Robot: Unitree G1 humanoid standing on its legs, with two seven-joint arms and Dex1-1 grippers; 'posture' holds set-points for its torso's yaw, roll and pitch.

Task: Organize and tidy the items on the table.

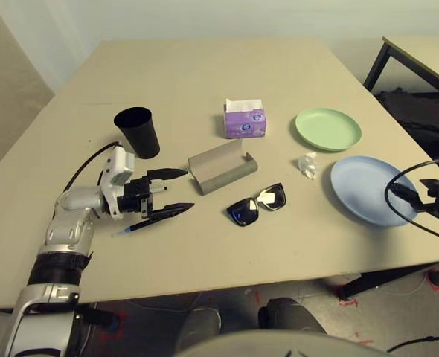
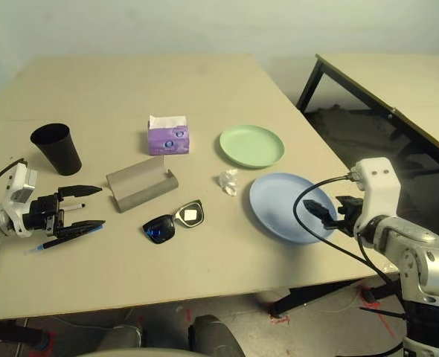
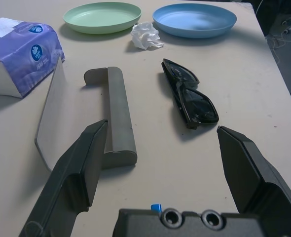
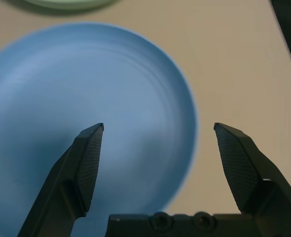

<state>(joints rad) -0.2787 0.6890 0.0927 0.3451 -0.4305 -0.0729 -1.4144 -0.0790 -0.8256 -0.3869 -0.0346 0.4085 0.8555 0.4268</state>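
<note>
My left gripper (image 1: 188,189) hovers open low over the table (image 1: 204,74) at its front left, pointing at the grey glasses case (image 1: 222,166), which lies open. A white marker (image 2: 72,206) lies between its fingers and a blue-capped pen (image 1: 136,226) lies just beneath them. Black sunglasses (image 1: 257,204) rest right of the case. The black cup (image 1: 136,132) stands upright behind the gripper. Farther back sits the purple tissue box (image 1: 244,119). Crumpled white paper (image 1: 307,164) lies between the green plate (image 1: 327,128) and the blue plate (image 1: 368,189). My right gripper (image 4: 158,127) hangs open over the blue plate's near right rim.
A second, black-legged table (image 2: 398,82) stands at the right, across a narrow gap. Cables loop around both wrists. The far half of the beige top is bare, as is the strip along its front edge.
</note>
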